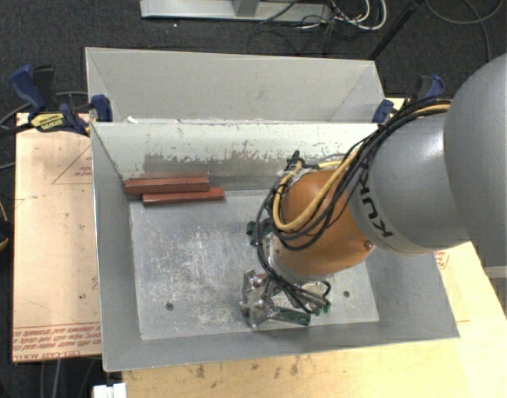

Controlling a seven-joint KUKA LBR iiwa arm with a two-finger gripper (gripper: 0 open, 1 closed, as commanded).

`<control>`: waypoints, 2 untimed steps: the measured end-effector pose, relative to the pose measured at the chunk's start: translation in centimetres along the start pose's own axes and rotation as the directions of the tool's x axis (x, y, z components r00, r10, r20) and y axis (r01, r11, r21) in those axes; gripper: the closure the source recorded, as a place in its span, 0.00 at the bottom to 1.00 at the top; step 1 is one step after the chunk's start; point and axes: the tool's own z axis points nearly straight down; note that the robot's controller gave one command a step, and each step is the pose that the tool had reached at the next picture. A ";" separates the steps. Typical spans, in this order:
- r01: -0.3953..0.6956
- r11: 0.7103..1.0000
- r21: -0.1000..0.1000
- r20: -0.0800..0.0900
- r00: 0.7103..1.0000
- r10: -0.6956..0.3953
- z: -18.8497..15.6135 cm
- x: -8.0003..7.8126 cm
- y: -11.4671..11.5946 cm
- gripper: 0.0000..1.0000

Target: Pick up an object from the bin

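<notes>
My gripper (268,302) hangs low over the bin floor near the front, a little right of the middle, under the orange wrist cover. I make out nothing held in it. A long reddish-brown flat bar (183,195) lies on the floor along the back wall at the left, well away from the gripper, up and to its left. A similar brown strip directly above the bar, against the wall, may be its reflection or a second bar.
The arm with its orange cover and looped cables reaches in from the right and hides the right part of the bin floor. The scuffed floor left of the gripper is bare. Sloped metal walls ring the bin.
</notes>
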 end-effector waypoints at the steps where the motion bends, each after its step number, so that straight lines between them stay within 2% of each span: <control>1: -0.002 1.000 0.004 0.019 1.000 0.002 -0.1 -0.4 -0.2 0.00; 2: -0.002 1.000 0.003 0.019 1.000 0.002 -0.1 -0.4 -0.2 0.00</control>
